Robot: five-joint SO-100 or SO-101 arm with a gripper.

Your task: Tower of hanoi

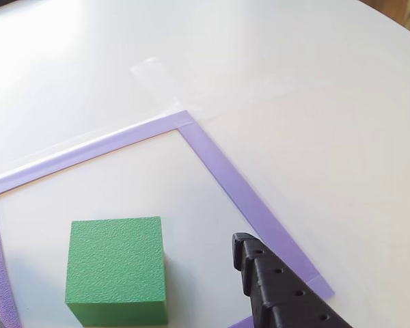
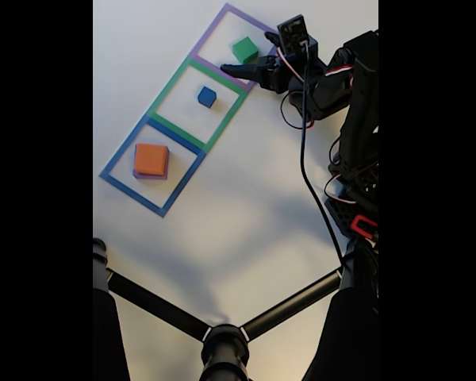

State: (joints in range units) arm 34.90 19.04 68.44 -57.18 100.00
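On bench (image 2: 246,198): green block (image 1: 116,270) seated inside purple tape square (image 1: 219,164); gripper (image 2: 236,70) just beside it, holding nothing, jaw spread not discernible. Risk: block nudged over tape if closed off-centre.

The green block (image 1: 117,266) beside the black gripper finger (image 1: 270,283) is a mid green with a fine pebbled texture; in the fixed view it (image 2: 244,49) reads as the same green, just beside the black gripper (image 2: 236,71). Around it runs a lilac-purple tape outline (image 1: 246,198) on a glossy white table (image 1: 314,82). Farther from the gripper, the small blue cube (image 2: 207,97) sits in a green tape outline (image 2: 168,83). Farthest off, the orange block (image 2: 151,159) shows a thin purple edge beneath it, probably the purple block (image 2: 163,174), inside a blue tape outline (image 2: 119,151). The arm's wiring (image 2: 303,103) is black, with red and white strands.
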